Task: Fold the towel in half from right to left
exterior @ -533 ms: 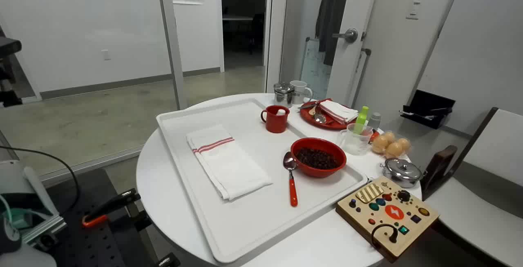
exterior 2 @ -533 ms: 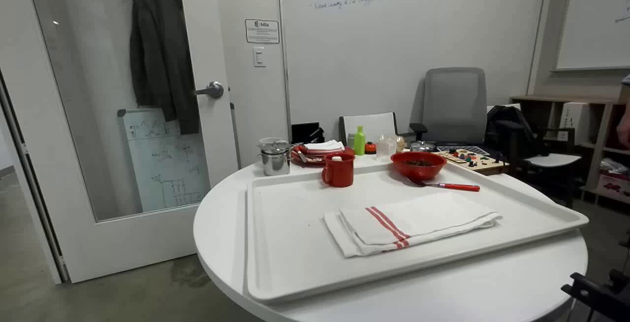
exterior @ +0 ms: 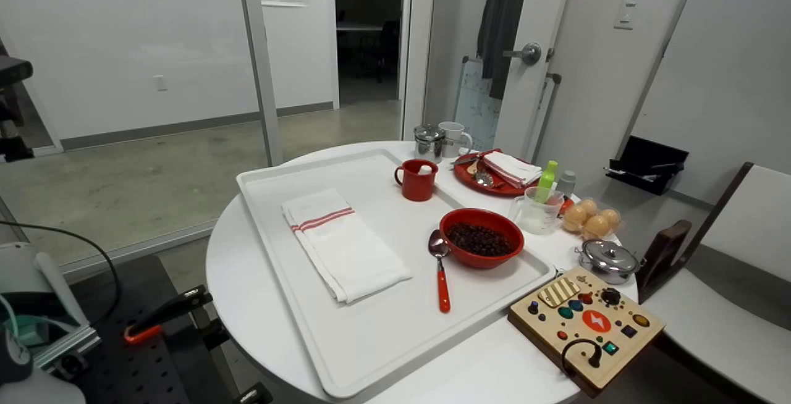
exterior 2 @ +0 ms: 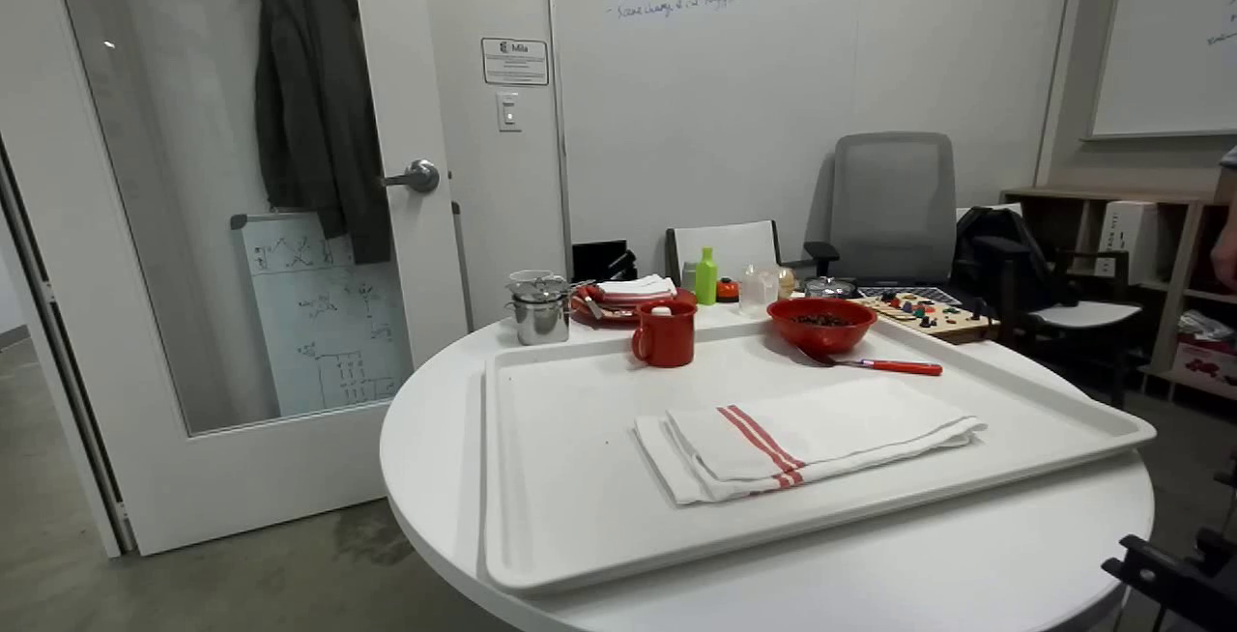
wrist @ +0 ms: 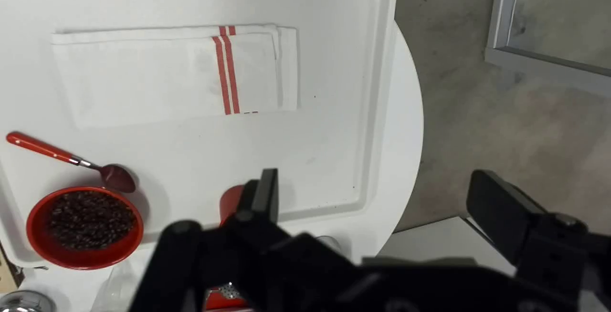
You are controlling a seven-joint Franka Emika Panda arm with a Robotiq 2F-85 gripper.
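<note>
Dish towel (wrist: pixel 152 80), 2 red stripes, lies folded on white tray (wrist: pixel 310 152).
My gripper (wrist: pixel 373 178) hangs clear of both, fingers wide apart.

The towel (exterior: pixel 355 252) is plain cloth, totally matt. The tray (exterior: pixel 371 336) looks like smooth plastic to me from over here. The spoon (exterior: pixel 441 272) has 2 finishes: shiny metal plus a glossy handle (exterior: pixel 444 294). The red bowl (exterior 2: pixel 821 334) and red mug (exterior 2: pixel 667 342) look pretty glossy too. Lidded pot (exterior: pixel 610 260)? Polished metal. Button board (exterior: pixel 576 325) is smooth wood, gripper (wrist: pixel 372 181) is matt black.
</note>
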